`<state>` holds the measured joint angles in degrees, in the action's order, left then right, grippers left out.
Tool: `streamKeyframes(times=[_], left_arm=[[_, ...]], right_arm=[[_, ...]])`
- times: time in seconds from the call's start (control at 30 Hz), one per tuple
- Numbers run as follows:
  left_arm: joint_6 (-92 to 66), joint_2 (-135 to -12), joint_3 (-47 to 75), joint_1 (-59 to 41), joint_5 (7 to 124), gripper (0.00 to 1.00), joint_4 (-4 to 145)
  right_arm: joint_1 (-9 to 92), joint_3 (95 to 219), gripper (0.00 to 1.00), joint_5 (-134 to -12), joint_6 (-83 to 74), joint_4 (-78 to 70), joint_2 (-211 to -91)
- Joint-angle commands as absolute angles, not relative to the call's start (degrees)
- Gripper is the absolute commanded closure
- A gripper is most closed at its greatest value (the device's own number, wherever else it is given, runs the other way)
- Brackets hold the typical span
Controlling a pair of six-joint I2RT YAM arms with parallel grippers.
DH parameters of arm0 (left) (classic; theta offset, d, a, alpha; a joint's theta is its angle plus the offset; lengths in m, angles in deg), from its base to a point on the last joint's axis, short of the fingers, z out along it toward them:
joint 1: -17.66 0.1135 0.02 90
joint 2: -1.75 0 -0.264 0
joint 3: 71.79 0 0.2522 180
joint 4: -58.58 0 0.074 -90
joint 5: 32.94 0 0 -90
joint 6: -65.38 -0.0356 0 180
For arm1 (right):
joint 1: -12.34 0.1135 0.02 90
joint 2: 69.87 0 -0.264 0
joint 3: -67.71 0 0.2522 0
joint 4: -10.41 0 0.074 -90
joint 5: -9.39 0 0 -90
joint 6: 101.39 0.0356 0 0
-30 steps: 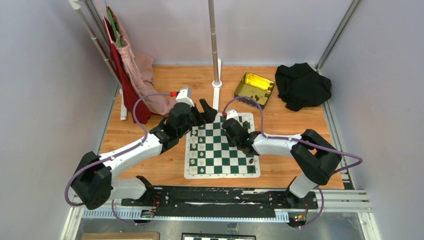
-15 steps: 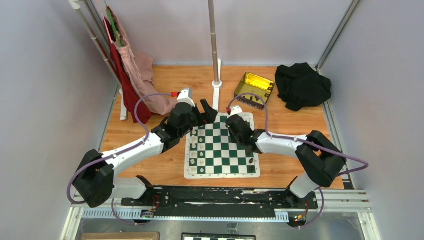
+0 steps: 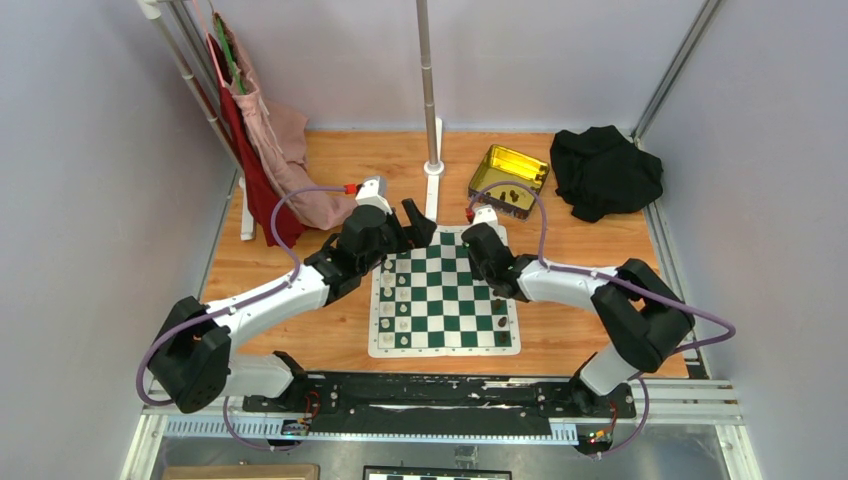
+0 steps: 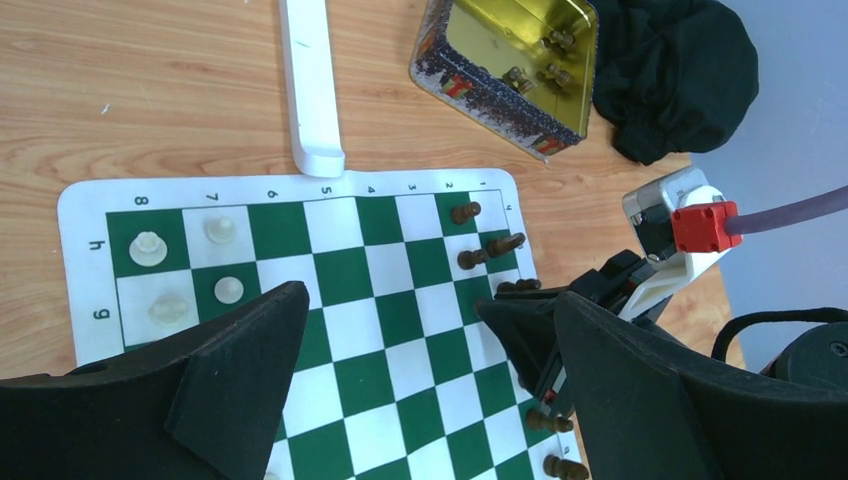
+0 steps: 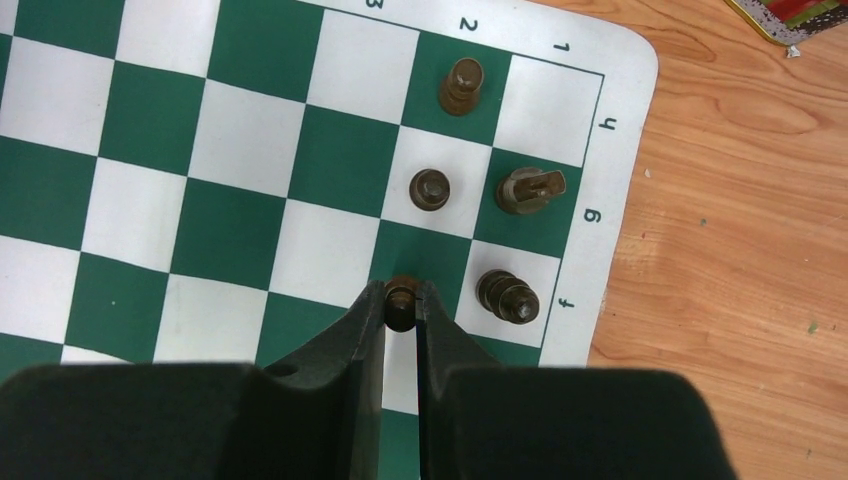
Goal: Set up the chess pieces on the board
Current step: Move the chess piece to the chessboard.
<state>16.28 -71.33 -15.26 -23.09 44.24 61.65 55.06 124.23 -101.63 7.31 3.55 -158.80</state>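
Right end effector (image 5: 402, 300) clenched on one dark brown chess piece (image 5: 402, 288), low over the board (image 3: 440, 346) near its far right corner (contact with the square: cannot tell). Four more dark pieces (image 5: 431, 188) stand close by along the board's right edge. Left end effector (image 4: 392, 305) released, jaws wide, above the board's far edge. Board lies mid-tabletop (image 3: 580, 235); gold tin (image 3: 508, 177) sits toward the far edge.
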Motion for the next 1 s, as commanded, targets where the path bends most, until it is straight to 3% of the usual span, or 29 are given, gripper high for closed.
streamKeyframes(times=[0.0,0.47,0.53,0.7,0.97], left_arm=[[16.0,-71.7,-13.5,-23.6,44.2,0.0,59.5],[16.2,-72.4,-13.3,-23.6,44.5,0.0,59.2],[16.2,-72.4,-13.4,-23.6,44.5,0.0,59.2],[16.2,-72.3,-13.2,-23.7,44.4,0.0,59.2],[16.2,-72.1,-12.8,-24.0,44.1,0.0,59.2]], right_arm=[[53.9,123.6,0.96,-102.4,7.8,5.2,-159.9],[53.2,123.2,0.94,-102.3,8.3,6.1,-161.7],[53.2,123.1,0.88,-102.3,8.1,6.1,-161.5],[53.2,123.3,0.59,-101.9,6.8,5.8,-159.5],[54.0,126.0,0.56,-100.4,3.7,2.0,-154.1]])
